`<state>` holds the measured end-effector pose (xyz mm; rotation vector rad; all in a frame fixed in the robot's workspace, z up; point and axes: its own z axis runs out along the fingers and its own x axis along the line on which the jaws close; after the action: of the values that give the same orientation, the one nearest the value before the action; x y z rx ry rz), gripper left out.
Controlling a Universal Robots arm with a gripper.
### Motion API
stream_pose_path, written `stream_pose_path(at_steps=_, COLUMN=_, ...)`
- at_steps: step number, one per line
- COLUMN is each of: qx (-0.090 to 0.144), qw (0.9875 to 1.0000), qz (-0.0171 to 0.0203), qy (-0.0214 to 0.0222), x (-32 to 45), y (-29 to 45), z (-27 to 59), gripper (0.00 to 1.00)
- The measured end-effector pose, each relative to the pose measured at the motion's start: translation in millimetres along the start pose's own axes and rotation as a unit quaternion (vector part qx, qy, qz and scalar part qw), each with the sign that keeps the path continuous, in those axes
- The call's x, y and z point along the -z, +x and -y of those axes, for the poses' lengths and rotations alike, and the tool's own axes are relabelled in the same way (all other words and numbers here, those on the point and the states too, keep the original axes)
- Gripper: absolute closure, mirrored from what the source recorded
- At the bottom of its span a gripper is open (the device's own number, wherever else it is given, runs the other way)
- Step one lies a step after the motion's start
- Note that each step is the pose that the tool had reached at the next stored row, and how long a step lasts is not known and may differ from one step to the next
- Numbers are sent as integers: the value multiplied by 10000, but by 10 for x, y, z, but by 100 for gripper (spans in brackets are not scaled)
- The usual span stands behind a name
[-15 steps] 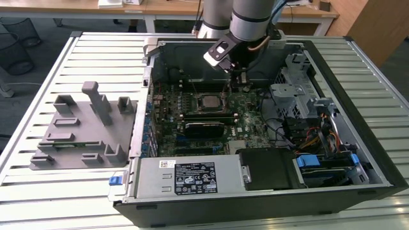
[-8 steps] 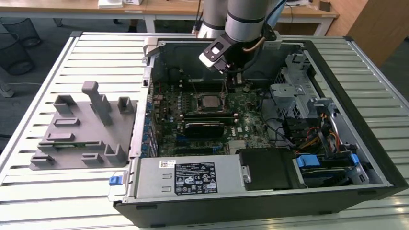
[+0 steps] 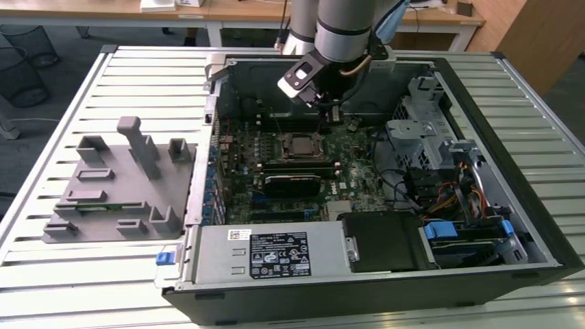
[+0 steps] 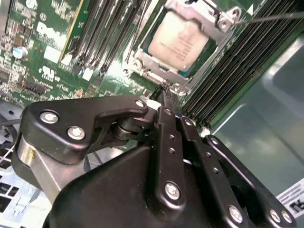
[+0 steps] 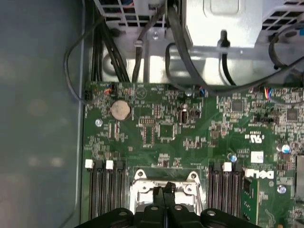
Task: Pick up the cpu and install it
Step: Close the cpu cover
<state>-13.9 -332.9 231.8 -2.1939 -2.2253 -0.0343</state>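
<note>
end effector [image 4: 164, 91]: black fingers pressed together, nothing pinched between them.
cpu [image 4: 183, 40]: lies flat in its socket, silver-grey top up, just beyond the fingertips and apart from them.
socket frame [image 4: 227, 20]: silver metal, rings the cpu; near edge right by the tips in the second wrist view.
motherboard [image 5: 166, 128]: green, spreads beneath and ahead of the end effector.
memory slots [image 5: 102, 194]: long black rows flanking the end effector on both sides in the first wrist view.
coin cell [image 5: 119, 109]: round, silver, well ahead of the tips.
case [image 3: 384, 303]: black tower on its side on the bench [image 3: 82, 274], open, encloses the end effector.
grey tray [image 3: 109, 199]: upright blocks, outside the case, well apart from the end effector.
</note>
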Motion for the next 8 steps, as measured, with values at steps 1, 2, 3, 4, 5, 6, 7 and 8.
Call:
stream_pose_path(at_steps=1, qx=-1, qw=10000, qz=0, qy=0, x=-6, y=0, z=23, gripper=89)
stream_pose_path(at_steps=2, qx=-1, qw=10000, qz=0, qy=0, x=-13, y=0, z=47, gripper=89)
stream_pose_path(at_steps=3, qx=-1, qw=10000, qz=0, qy=0, x=-20, y=0, z=73, gripper=89)
stream_pose_path(at_steps=4, qx=0, qw=10000, qz=0, qy=0, x=-27, y=1, z=97, gripper=89)
stream_pose_path(at_steps=5, qx=0, qw=10000, qz=0, qy=0, x=-33, y=1, z=119, gripper=89)
stream_pose_path(at_steps=6, qx=-1, qw=10000, qz=0, qy=0, x=-39, y=1, z=140, gripper=89)
stream_pose_path(at_steps=7, qx=-1, qw=10000, qz=0, qy=0, x=-45, y=1, z=160, gripper=89)
stream_pose_path(at_steps=8, qx=-1, qw=10000, qz=0, qy=0, x=-49, y=1, z=179, gripper=89)
